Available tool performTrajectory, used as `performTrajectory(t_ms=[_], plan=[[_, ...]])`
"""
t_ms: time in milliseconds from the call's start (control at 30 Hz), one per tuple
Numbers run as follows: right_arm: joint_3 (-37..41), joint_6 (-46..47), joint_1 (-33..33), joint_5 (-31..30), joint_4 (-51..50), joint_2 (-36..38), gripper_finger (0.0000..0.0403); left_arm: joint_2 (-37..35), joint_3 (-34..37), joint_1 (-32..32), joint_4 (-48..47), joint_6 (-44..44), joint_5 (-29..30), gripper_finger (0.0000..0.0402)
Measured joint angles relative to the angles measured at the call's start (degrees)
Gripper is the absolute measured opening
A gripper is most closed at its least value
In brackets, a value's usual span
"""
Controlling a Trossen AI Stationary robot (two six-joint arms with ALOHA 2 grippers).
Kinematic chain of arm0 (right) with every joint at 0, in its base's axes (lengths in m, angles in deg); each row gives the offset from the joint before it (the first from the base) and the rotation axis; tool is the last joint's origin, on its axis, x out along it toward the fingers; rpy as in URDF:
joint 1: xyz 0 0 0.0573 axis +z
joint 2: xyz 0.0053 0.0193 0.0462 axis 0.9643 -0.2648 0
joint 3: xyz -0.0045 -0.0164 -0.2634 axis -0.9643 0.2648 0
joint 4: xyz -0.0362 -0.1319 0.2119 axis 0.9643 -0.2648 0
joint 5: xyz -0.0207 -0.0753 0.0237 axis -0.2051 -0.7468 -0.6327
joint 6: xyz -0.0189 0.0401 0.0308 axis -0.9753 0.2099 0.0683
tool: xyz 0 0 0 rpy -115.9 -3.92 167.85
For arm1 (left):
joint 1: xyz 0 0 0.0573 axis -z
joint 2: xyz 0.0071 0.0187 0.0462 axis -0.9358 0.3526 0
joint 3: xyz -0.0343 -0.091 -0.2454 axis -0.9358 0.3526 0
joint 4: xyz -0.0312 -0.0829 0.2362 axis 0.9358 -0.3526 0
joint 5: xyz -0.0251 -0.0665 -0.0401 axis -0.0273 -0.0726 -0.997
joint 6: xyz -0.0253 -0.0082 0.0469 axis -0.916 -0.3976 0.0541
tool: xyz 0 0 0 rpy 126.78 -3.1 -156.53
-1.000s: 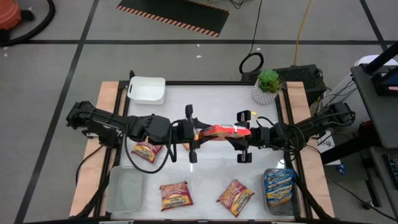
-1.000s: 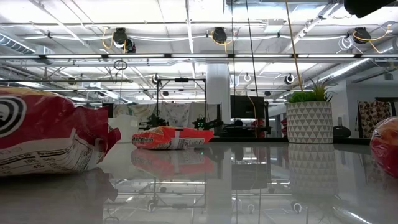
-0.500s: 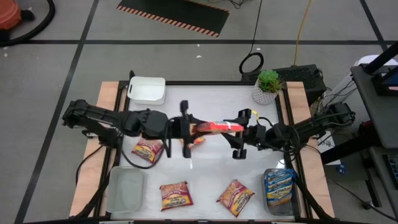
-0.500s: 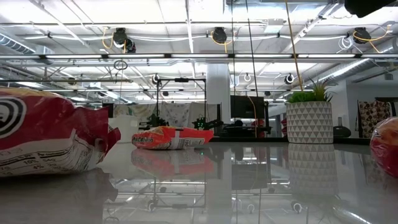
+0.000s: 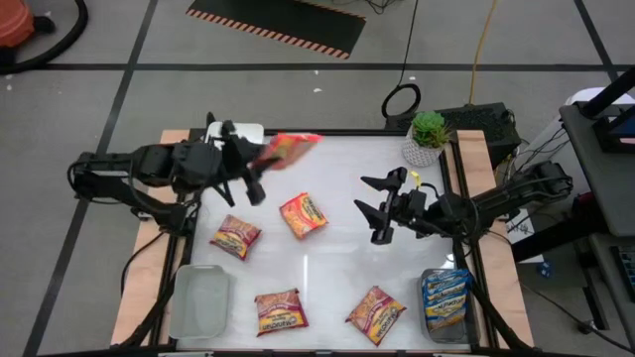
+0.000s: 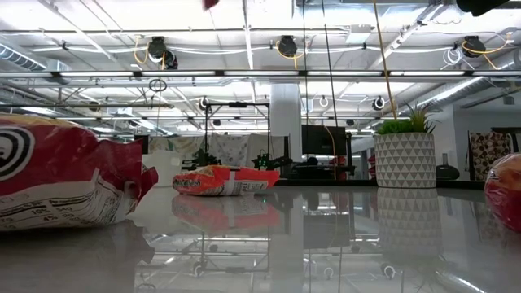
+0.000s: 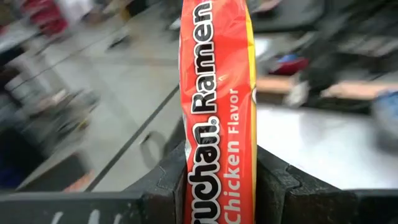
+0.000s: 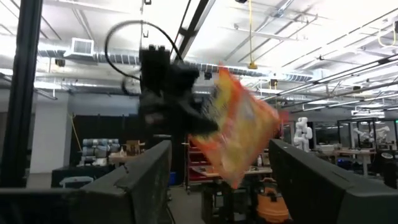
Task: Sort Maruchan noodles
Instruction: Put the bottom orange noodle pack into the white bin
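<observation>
My left gripper (image 5: 255,162) is raised over the table's far-left part, beside the white bin (image 5: 230,145), and is shut on an orange-red chicken-flavor Maruchan packet (image 5: 289,149). My right gripper (image 5: 370,209) is open at the table's right-middle and empty. Its wrist view shows the held packet (image 8: 239,137) far ahead between its fingers. One orange-red and three maroon-red packets lie flat on the table (image 5: 304,215) (image 5: 235,237) (image 5: 280,310) (image 5: 375,313). Blue packets (image 5: 445,296) sit in a clear bin at the near right. My left gripper pinches the orange-red packet between its two fingers (image 7: 166,183), at the packet's end nearest the arm (image 7: 217,180). The fingers come roughly level from the table's left. The packet is lifted clear and sticks out past the fingertips toward the table's right (image 5: 308,141).
An empty clear bin (image 5: 201,302) stands at the near left. A potted plant (image 5: 428,137) stands at the far-right corner. Wooden rails edge the table's left and right sides. The low view shows one packet (image 6: 226,181) mid-table and another close by on the left (image 6: 65,181).
A second ago the orange-red packet hung over the table's middle, spanning between both grippers. My left gripper has since carried it up and toward the far-left corner beside the white bin. My right gripper no longer touches it. A packet that lay under the arms now shows.
</observation>
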Motion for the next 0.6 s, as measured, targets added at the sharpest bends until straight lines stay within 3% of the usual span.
performTrajectory(t_ms=[167, 333, 600], plan=[[0.0, -0.21, 0.56, -0.01, -1.91, 2.41, 0.0263, -0.79, 0.02, -3.81, -12.3, -7.69, 6.85, 0.0121], [0.0, -0.46, 0.62, 0.0, -5.63, 5.13, 0.0263, -0.64, 0.13, -9.87, -22.53, -15.18, 8.1, 0.0121], [0.0, -1.86, 0.62, 0.13, -9.73, 7.92, 0.0263, -0.79, 4.44, -20.37, -23.85, -16.44, 8.29, 0.0121]])
